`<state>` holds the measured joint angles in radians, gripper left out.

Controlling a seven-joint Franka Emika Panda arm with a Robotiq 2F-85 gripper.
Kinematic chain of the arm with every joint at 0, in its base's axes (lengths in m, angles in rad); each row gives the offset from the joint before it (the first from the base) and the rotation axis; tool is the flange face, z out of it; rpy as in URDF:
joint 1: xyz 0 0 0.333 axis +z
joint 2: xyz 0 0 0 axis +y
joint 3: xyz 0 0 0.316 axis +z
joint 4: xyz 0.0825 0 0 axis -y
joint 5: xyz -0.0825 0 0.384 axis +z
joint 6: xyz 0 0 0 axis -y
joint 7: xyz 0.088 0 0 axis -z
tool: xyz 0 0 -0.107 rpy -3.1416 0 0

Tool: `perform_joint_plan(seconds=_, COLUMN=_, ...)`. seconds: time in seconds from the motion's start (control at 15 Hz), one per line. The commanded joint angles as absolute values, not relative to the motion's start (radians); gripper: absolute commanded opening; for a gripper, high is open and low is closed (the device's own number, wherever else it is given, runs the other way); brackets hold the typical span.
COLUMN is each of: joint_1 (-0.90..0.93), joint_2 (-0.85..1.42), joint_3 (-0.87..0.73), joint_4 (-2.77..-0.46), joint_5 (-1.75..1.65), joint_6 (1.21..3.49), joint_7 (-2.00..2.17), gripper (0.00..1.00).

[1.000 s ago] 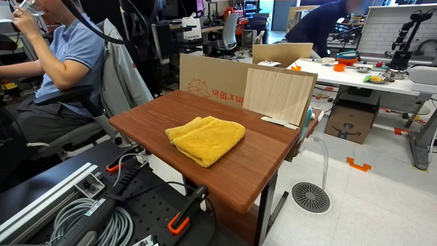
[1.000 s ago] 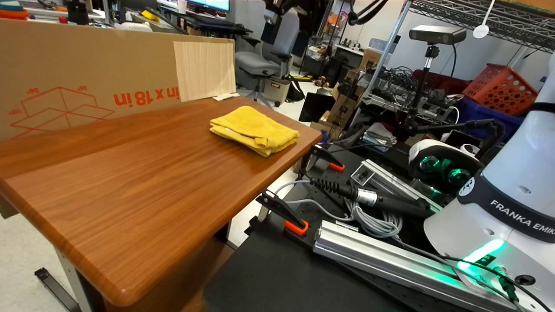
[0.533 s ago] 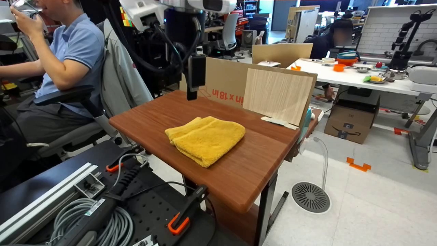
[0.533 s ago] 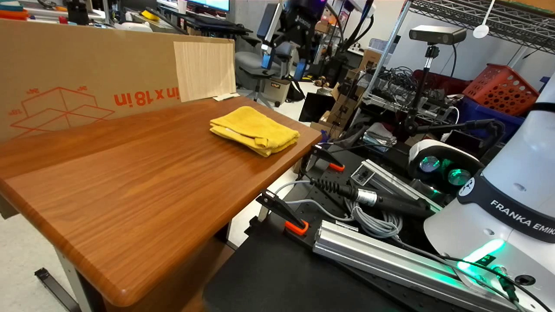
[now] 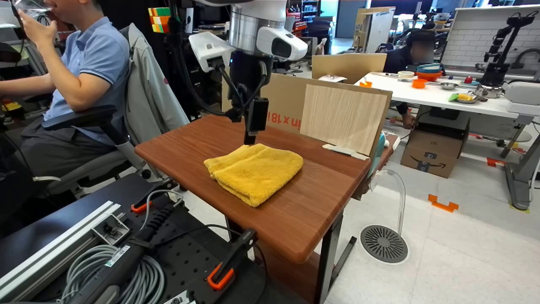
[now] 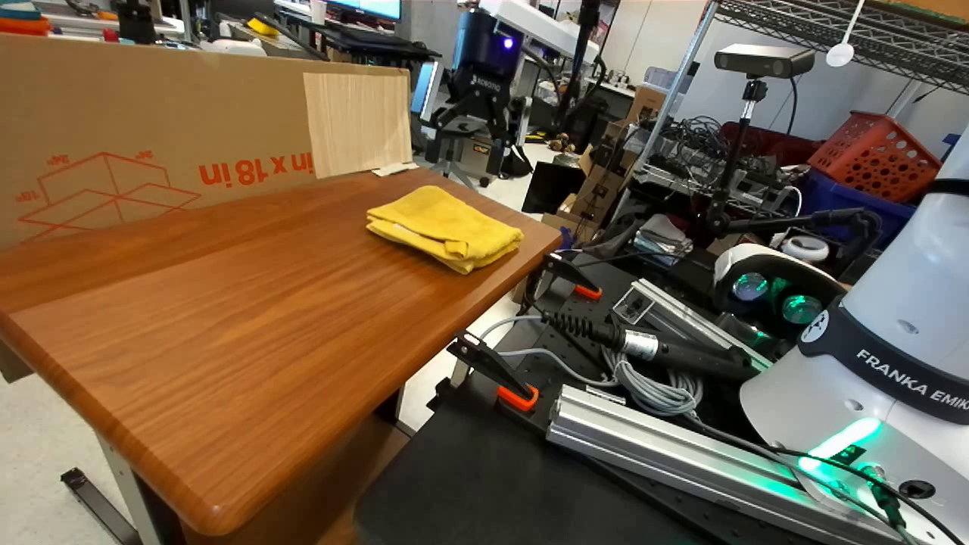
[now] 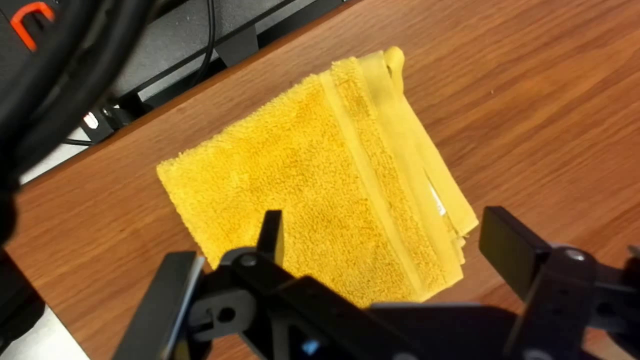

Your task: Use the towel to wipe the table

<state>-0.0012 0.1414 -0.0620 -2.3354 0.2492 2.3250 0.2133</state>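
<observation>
A folded yellow towel lies on the brown wooden table; the towel shows in both exterior views (image 5: 257, 177) (image 6: 447, 227) and in the wrist view (image 7: 310, 180). The table top shows in both exterior views (image 5: 303, 215) (image 6: 227, 325) and in the wrist view (image 7: 550, 125). My black gripper (image 5: 249, 138) points down and hangs above the towel's far side, apart from it. It also shows in an exterior view (image 6: 465, 155). In the wrist view my gripper (image 7: 385, 225) is open, its fingers wide apart with nothing between them. The towel's hemmed edge and corner appear between the fingers.
A cardboard sheet (image 5: 282, 99) with a light wood panel (image 5: 344, 118) stands along one table edge. A black mounting board (image 5: 185, 249) with clamps, coiled cable and an aluminium bar lies along the near side. A seated person (image 5: 84, 71) is beside the table.
The arm has come into view from above and moved down towards the towel. Over the last half second the gripper has come lower. The towel has not moved.
</observation>
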Motion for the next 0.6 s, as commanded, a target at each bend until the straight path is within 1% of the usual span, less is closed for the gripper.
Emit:
perform_joint_plan(seconds=0.0, joint_1=-0.012, joint_2=0.139, joint_3=-0.052, joint_4=-2.336, joint_5=0.246, joint_6=2.323, joint_7=0.215, gripper=1.00)
perform_joint_plan(seconds=0.13, joint_1=0.003, joint_2=0.117, joint_3=-0.042, joint_4=-2.361, joint_5=0.236, joint_6=2.338, joint_7=0.232, gripper=1.00)
perform_joint_plan(seconds=0.27, joint_1=0.028, joint_2=0.133, joint_3=-0.028, joint_4=-2.401, joint_5=0.223, joint_6=2.455, joint_7=0.298, gripper=1.00)
perform_joint_plan(seconds=0.53, joint_1=0.085, joint_2=0.246, joint_3=-0.034, joint_4=-2.432, joint_5=0.088, joint_6=2.619, joint_7=0.506, gripper=1.00)
